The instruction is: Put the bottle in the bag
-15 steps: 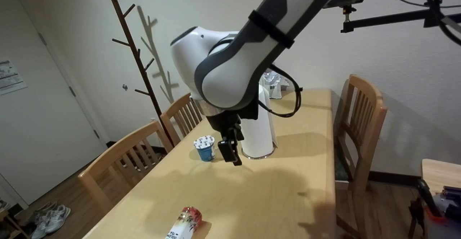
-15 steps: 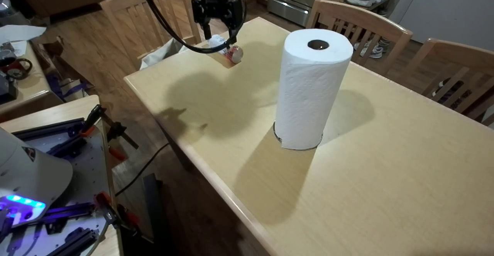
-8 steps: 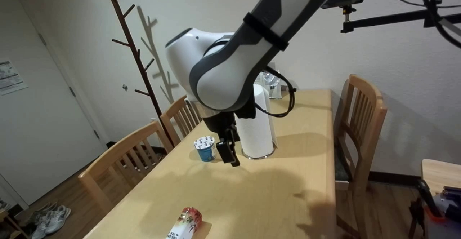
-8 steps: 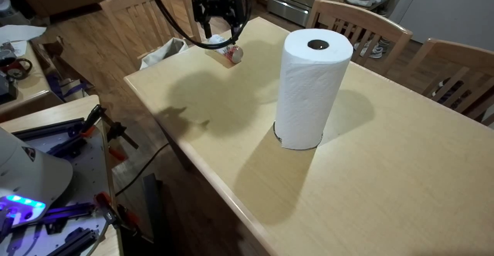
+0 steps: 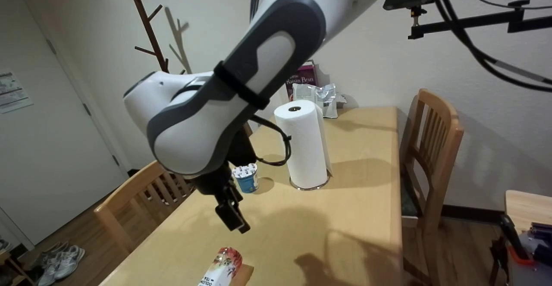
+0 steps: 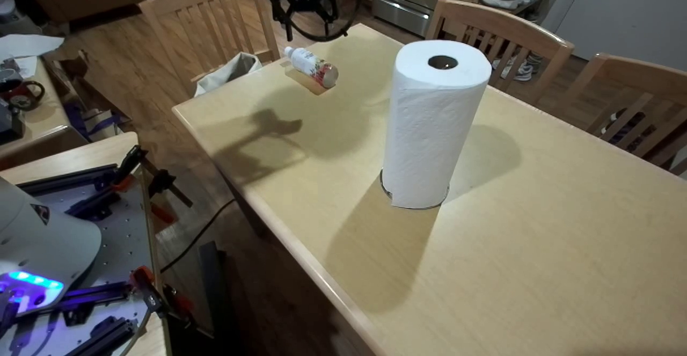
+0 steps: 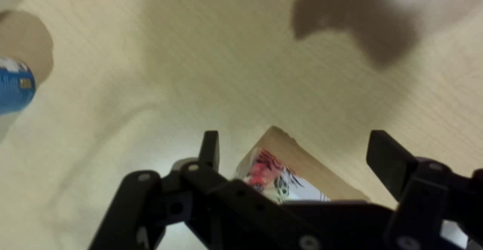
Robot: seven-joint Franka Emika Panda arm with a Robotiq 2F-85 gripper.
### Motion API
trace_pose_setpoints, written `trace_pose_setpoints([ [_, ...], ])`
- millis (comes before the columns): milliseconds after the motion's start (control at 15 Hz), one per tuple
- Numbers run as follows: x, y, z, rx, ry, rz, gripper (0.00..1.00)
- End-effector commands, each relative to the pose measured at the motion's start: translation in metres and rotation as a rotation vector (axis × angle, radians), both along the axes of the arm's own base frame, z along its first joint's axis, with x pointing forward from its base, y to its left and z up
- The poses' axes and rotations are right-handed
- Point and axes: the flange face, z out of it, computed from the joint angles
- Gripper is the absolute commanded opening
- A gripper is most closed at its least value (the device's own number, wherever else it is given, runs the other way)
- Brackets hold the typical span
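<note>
The bottle, white with a red floral end, lies on its side on the wooden table, in both exterior views (image 5: 222,268) (image 6: 311,67). In the wrist view its red end (image 7: 277,178) shows between my fingers; the rest is hidden behind the gripper. My gripper (image 7: 294,148) is open, its fingers wide apart with nothing between them. It hangs above the table close to the bottle, not touching it, in both exterior views (image 5: 239,225) (image 6: 309,35). A pale cloth thing (image 6: 231,74), possibly the bag, is at the chair by the table's edge.
A tall white paper-towel roll (image 5: 302,148) stands on the table, also in an exterior view (image 6: 429,130). A blue-and-white cup (image 5: 248,181) stands near it. Silver packets (image 5: 317,96) and a cereal box (image 5: 304,77) are at the far end. Chairs (image 5: 142,208) line the table.
My arm has moved toward the bottle: left and down in an exterior view, slightly up and back in an exterior view. The cable no longer covers the bottle. The bottle has not moved.
</note>
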Motion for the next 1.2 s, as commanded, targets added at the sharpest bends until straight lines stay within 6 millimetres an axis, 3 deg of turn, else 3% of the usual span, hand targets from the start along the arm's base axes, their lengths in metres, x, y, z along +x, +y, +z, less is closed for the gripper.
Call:
trace_pose_setpoints([
  [0,0.005,0.007,0.001,0.016,-0.008,0.027,1.00],
  [133,0.010,0.007,0.005,0.025,-0.014,0.047,1.00],
  [200,0.015,0.010,0.001,0.035,-0.007,0.188,1.00],
  [600,0.034,0.034,-0.039,0.118,0.037,0.478,1.00],
  [733,0.034,0.032,-0.049,0.152,0.077,0.571,1.00],
  [800,0.027,0.035,-0.046,0.110,0.061,0.486,1.00],
  [933,0.029,0.035,-0.055,0.120,0.079,0.534,1.00],
  [1133,0.037,0.041,-0.067,0.106,0.090,0.735,1.00],
])
